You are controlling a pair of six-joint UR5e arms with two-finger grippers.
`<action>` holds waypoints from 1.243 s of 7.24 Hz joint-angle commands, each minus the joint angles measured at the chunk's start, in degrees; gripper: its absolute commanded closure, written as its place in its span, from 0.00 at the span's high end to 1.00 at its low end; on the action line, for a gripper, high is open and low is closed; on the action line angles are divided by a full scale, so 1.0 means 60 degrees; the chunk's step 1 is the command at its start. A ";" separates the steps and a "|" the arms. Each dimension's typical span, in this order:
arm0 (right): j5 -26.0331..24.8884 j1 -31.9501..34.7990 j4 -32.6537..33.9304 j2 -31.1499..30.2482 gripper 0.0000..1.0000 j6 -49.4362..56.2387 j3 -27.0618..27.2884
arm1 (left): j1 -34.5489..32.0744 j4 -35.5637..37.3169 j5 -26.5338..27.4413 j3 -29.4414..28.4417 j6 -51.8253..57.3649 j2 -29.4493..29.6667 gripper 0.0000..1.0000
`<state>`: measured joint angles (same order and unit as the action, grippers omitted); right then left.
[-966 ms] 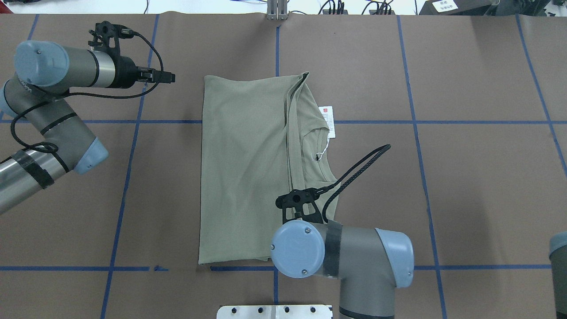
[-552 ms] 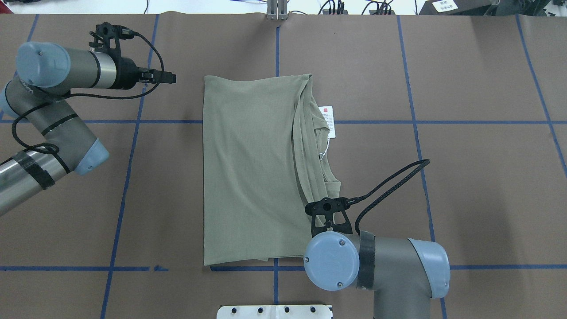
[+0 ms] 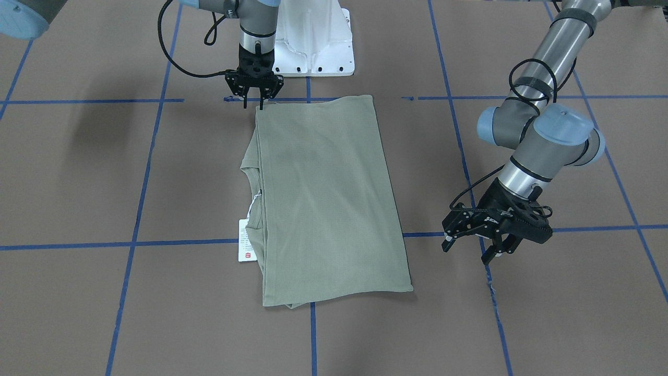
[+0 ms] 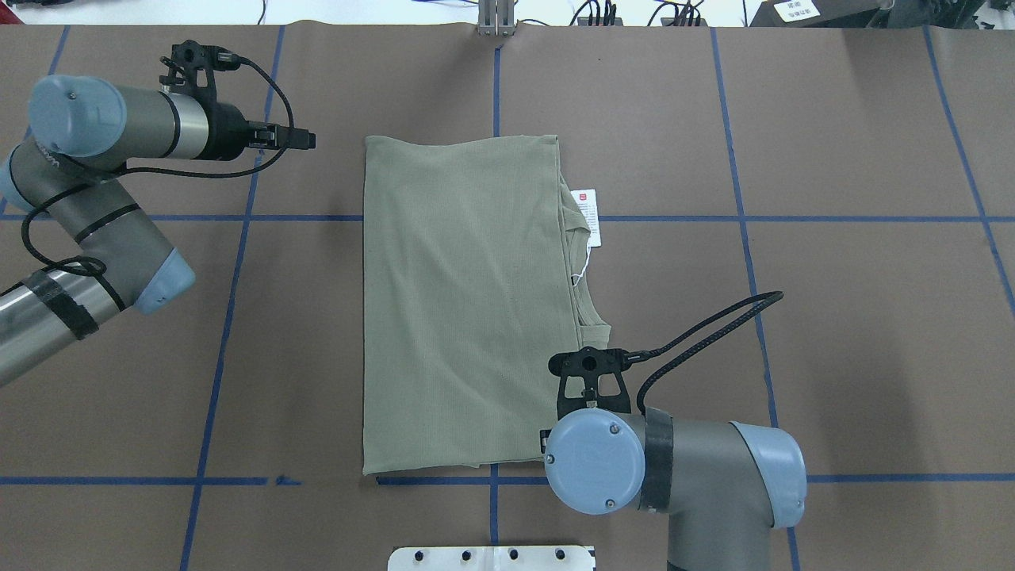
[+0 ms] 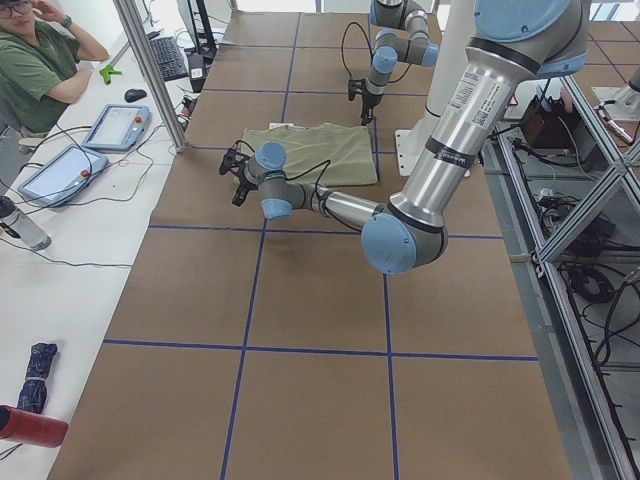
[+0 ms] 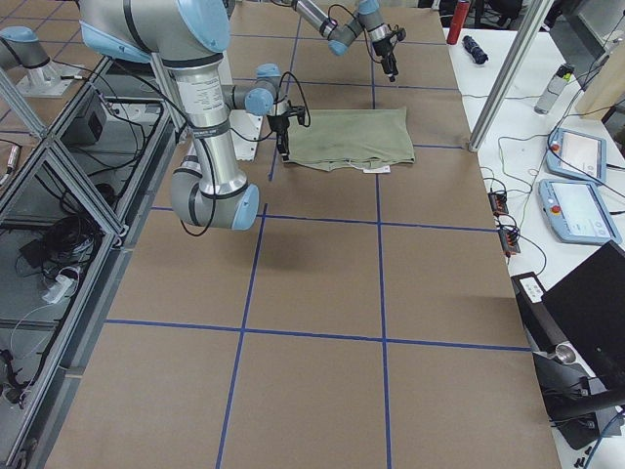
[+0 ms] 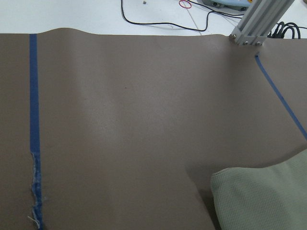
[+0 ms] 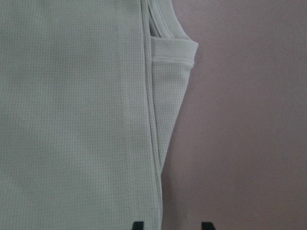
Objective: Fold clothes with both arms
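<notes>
**Right gripper open at the shirt's near corner, left gripper waiting to the side**

The right gripper [image 3: 253, 106] points straight down at the shirt corner nearest the robot's base [image 3: 313, 47]. Its jaws are parted and grip nothing. In the right wrist view one fingertip sits over the cloth and the other over bare surface, so they straddle the folded edge. The left gripper [image 3: 466, 252] is also spread wide and empty, hanging above the surface [image 3: 522, 324] off the shirt's far left corner, clear of the fabric.

The olive-green knit shirt [image 3: 329, 198] lies flat at mid-surface, folded into a long rectangle. Its ribbed collar [image 3: 251, 175] and white hang tag [image 3: 245, 247] poke out along the robot's right-hand edge.

The shirt looks light, limp and stretchy, and the stacked layers will likely slide over one another. The best hold is probably at the corners of one short end, pinching every layer at once, one gripper per corner. The tag on its string may flop free during a lift.
</notes>
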<state>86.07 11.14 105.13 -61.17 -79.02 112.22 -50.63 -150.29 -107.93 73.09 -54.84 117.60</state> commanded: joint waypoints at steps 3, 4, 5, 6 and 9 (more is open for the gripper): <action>0.0114 0.0970 -0.4073 -0.0524 1.00 -0.1555 0.0032 | 0.0247 0.0190 0.0000 0.1157 -0.1209 -0.0349 1.00; 0.0055 0.0970 -0.5045 -0.0992 1.00 -0.2466 0.0249 | 0.0554 0.0393 0.0014 0.2192 -0.1608 -0.1004 1.00; -0.0439 0.0970 -0.5258 -0.1301 1.00 -0.3447 0.0527 | 0.1006 0.1193 0.0072 0.3783 -0.2221 -0.1823 1.00; -0.0995 0.0970 -0.5275 -0.1333 1.00 -0.4211 0.0573 | 0.1591 0.1752 0.0146 0.5409 -0.3315 -0.2730 1.00; -0.1600 0.0940 -0.5275 -0.1436 1.00 -0.5257 0.0545 | 0.4574 0.1758 0.3591 0.6978 -0.7559 -0.4058 1.00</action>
<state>77.69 16.82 73.53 -69.64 -108.74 115.59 -31.07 -139.99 -95.53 112.72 -89.19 94.94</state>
